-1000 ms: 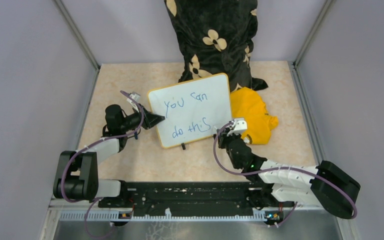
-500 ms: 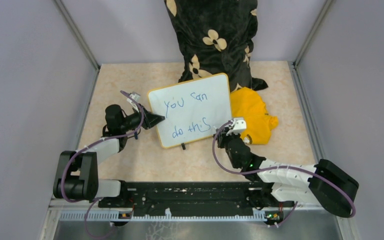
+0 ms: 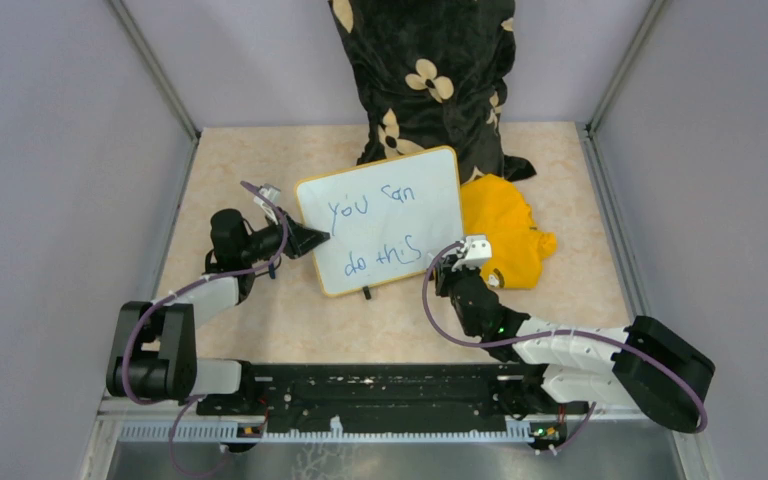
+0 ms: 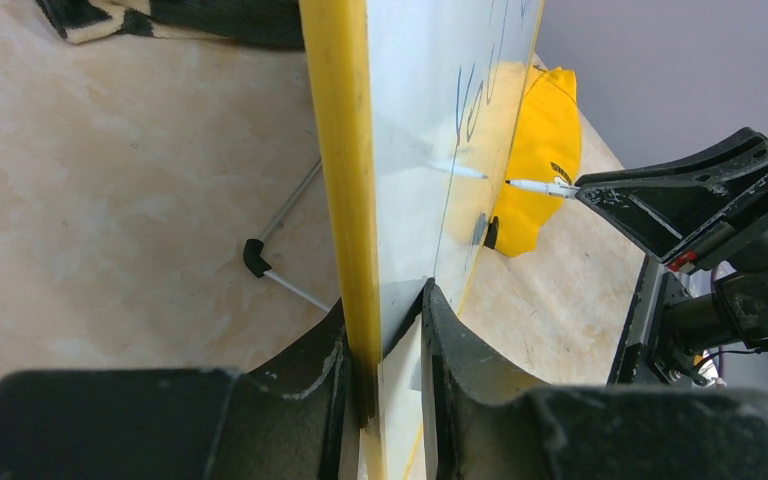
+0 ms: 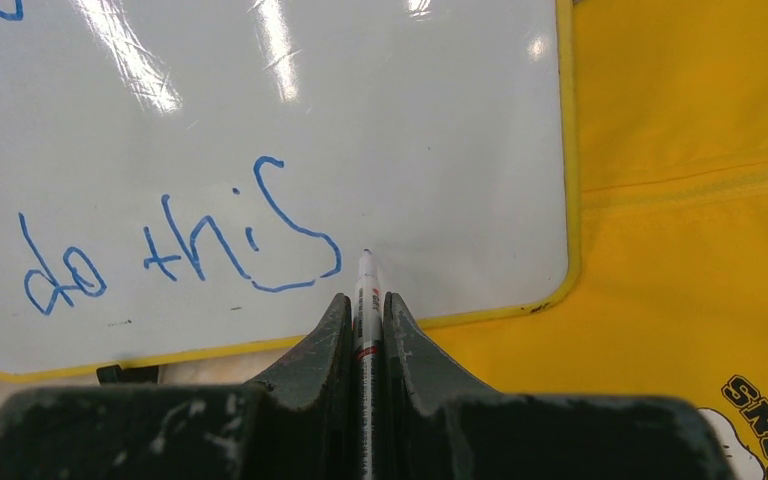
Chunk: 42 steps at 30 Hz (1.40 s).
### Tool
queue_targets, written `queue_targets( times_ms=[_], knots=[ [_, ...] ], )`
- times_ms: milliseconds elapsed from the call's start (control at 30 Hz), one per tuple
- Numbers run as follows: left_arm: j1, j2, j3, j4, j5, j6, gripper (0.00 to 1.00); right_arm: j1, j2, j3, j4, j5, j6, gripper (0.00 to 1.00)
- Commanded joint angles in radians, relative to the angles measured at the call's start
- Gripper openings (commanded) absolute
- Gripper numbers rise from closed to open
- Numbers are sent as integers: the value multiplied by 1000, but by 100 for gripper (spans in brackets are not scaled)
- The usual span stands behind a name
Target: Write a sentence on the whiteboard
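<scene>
The whiteboard [image 3: 380, 220] stands tilted, with a yellow frame. The sentence [image 3: 375, 235] reads "you can" over "do this" in blue. My left gripper [image 3: 307, 240] is shut on the board's left edge; the left wrist view shows its jaws [image 4: 380, 330] clamped across the frame [image 4: 345, 150]. My right gripper [image 3: 447, 268] is shut on a white marker [image 5: 366, 290]. The marker's tip is at the board [image 5: 360, 120], just right of the "s" in "do this" [image 5: 190, 250]. The marker also shows in the left wrist view [image 4: 535, 185].
A yellow cloth [image 3: 505, 235] lies right of the board and under its corner [image 5: 690, 250]. A black flowered cloth [image 3: 425, 80] hangs behind. A wire stand leg [image 4: 270, 265] sits behind the board. A black clip [image 3: 367, 293] is on its lower edge. Grey walls close both sides.
The right arm's elbow has shifted slightly left; the marker tip stays by the end of "this". The left arm and the board have not moved.
</scene>
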Motion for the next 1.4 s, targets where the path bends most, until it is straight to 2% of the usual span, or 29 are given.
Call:
queue_targets(
  times_ms=[0, 1000, 1167, 1367],
  knots=[
    [-3, 30, 5, -61, -104, 88, 0, -13, 16, 42, 62, 5, 10, 0],
    [-3, 27, 7, -65, -104, 87, 0, -33, 74, 53, 75, -11, 20, 0],
    [-3, 23, 6, -65, -108, 88, 0, -32, 4, 52, 12, -30, 34, 0],
    [-3, 15, 7, -72, -116, 92, 0, -31, -189, 46, -172, -96, 86, 0]
  ],
)
